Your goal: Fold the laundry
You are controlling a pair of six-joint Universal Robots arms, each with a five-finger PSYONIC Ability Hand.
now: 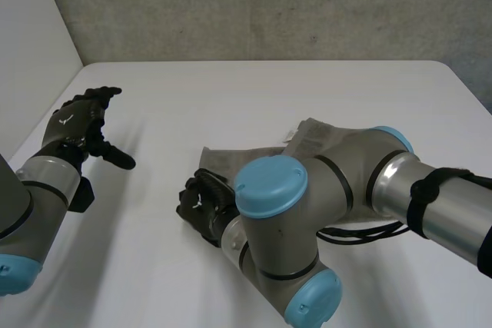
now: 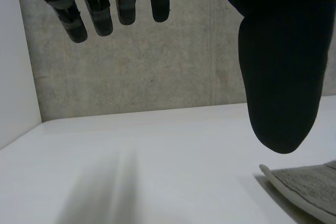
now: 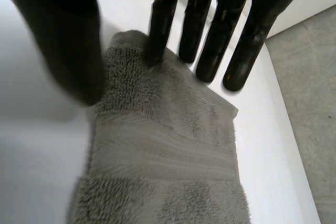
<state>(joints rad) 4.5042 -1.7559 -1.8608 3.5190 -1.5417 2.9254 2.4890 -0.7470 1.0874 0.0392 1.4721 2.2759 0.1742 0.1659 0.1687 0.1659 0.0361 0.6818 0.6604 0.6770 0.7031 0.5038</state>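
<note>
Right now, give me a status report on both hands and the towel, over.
Left hand open, off the towel. Right hand half open, fingers partly curled, tips on the towel's edge. No obstruction seen.

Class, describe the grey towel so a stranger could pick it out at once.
Look at the white table, under the robot's right arm. A grey terry towel lies there, with the right robot hand touching one corner. Its fluffy pile and flat woven band set it apart from the smooth tabletop.

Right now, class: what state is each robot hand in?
Left hand: open, holding nothing.
Right hand: half open, one fingertip touching the grey towel.
</note>
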